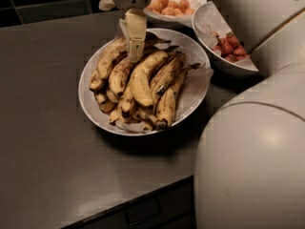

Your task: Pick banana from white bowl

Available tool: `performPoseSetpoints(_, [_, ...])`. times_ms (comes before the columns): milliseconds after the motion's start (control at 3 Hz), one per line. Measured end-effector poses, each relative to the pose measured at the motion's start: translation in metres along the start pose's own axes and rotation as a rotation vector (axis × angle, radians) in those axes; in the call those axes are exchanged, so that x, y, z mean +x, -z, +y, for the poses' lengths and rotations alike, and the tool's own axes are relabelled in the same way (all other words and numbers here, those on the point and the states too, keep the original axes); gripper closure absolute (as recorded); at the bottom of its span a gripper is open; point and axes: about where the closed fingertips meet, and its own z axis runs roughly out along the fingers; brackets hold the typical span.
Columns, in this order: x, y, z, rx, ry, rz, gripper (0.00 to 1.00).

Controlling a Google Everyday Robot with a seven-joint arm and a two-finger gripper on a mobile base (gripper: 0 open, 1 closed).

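Pincer [135, 56] hangs over bowl's [196, 51] far side, tip at the bananas; can't tell if open or gripping. Banana [170, 95] lies in bowl, near worktop's far edge. Nothing lifted yet: grasp & lift left.

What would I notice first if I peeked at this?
A heap of brown-speckled bananas fills the big white bowl in the middle of the dark counter. The robot's gripper hangs at the heap's far side, and a huge pale robot body fills the lower right corner.
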Motion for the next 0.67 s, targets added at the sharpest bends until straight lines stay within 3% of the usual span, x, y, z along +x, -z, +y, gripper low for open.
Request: performPoseSetpoints(667, [0.0025,-0.0151,-0.0063,-0.045,-0.013,-0.027,0.39])
